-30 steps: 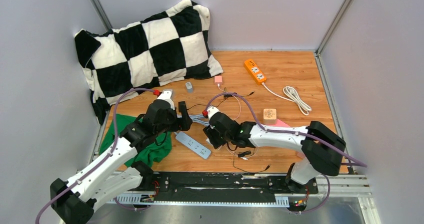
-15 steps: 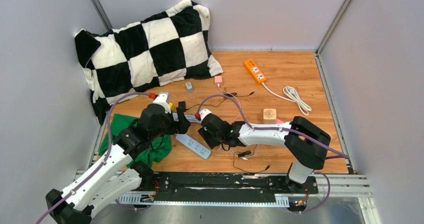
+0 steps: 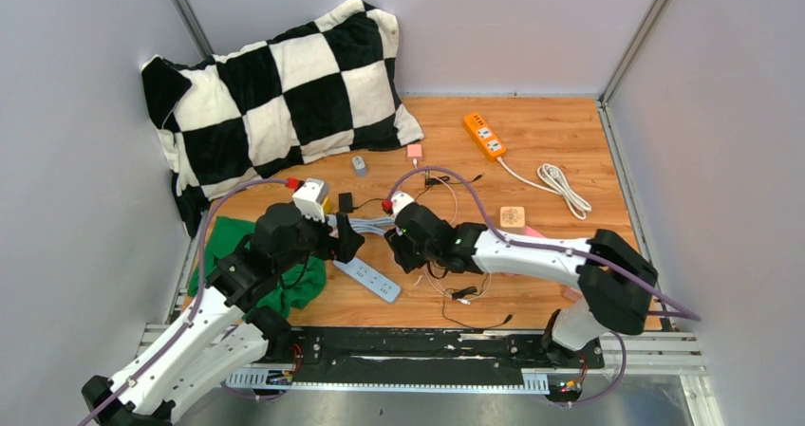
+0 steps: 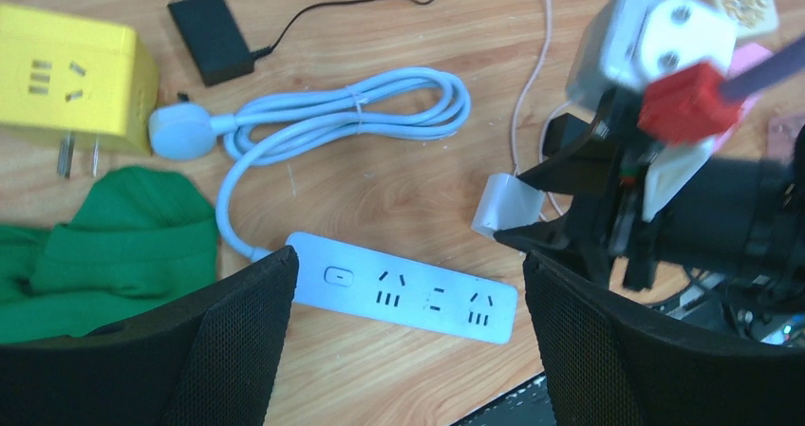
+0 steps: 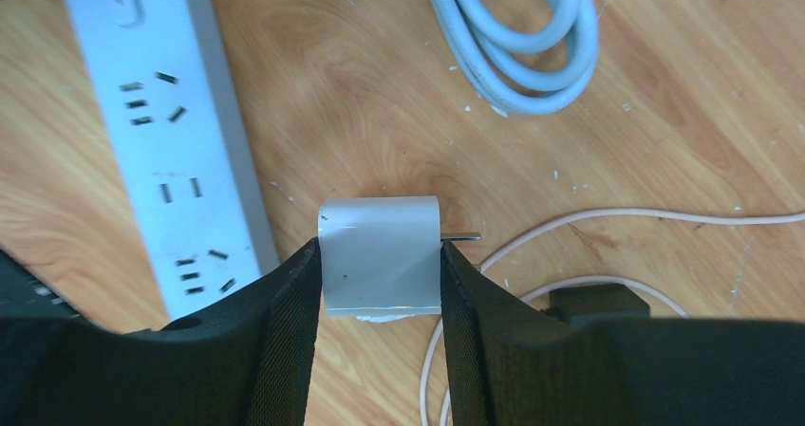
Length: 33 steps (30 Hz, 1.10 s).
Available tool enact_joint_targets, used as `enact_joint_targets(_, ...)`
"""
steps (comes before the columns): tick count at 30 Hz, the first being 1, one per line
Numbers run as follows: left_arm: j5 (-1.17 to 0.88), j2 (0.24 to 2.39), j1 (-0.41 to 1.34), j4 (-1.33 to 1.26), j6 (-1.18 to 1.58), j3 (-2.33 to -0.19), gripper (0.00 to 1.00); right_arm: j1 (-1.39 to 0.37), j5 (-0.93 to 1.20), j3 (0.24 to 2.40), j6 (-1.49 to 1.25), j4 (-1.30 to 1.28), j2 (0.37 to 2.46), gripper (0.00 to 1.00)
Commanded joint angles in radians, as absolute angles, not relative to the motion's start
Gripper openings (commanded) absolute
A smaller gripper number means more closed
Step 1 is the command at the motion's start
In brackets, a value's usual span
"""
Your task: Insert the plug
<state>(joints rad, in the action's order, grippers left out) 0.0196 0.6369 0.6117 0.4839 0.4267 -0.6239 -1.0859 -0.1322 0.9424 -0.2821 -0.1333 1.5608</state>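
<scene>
A white power strip (image 3: 365, 276) lies on the wooden floor; it also shows in the left wrist view (image 4: 408, 298) and in the right wrist view (image 5: 171, 132). My right gripper (image 3: 406, 251) is shut on a small white plug cube (image 5: 382, 253) and holds it just above the floor, to the right of the strip's end. A metal prong sticks out of the cube's right side. The plug also shows in the left wrist view (image 4: 508, 206). My left gripper (image 3: 346, 242) is open and empty and hovers over the strip (image 4: 408, 350).
A yellow socket cube (image 4: 71, 89), a black adapter (image 4: 211, 37) and the strip's coiled white cable (image 4: 351, 118) lie behind the strip. A green cloth (image 3: 252, 269) lies on the left and a checkered pillow (image 3: 285, 94) at the back. An orange power strip (image 3: 484, 134) and a wooden block (image 3: 513, 219) are on the right.
My left arm has drawn back a little toward the near left. My right gripper swung slightly left, then back right and a little farther away, and has now closed on the plug.
</scene>
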Motion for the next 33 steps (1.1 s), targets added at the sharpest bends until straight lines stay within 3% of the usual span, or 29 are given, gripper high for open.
enact_joint_targets(1,-0.078,0.585,0.606,0.388,0.258,-0.617,0.90,-1.027,-0.020,0.924,-0.344,-0.139,1.433,0.12)
enact_joint_targets(10,-0.453,0.341,0.609,-0.075,0.021,-0.436,0.93,-0.892,0.365,0.828,-0.575,0.094,1.209,0.11)
enact_joint_targets(17,-0.612,0.349,0.608,-0.092,-0.138,-0.448,0.92,-0.861,0.609,0.781,-0.800,0.365,1.158,0.11)
enact_joint_targets(26,-0.609,0.370,0.610,-0.091,-0.213,-0.455,0.93,-0.862,0.646,0.726,-1.026,0.660,1.168,0.09)
enact_joint_targets(33,-0.616,0.413,0.623,-0.093,-0.277,-0.492,0.87,-0.869,0.653,0.702,-1.158,0.816,1.211,0.07)
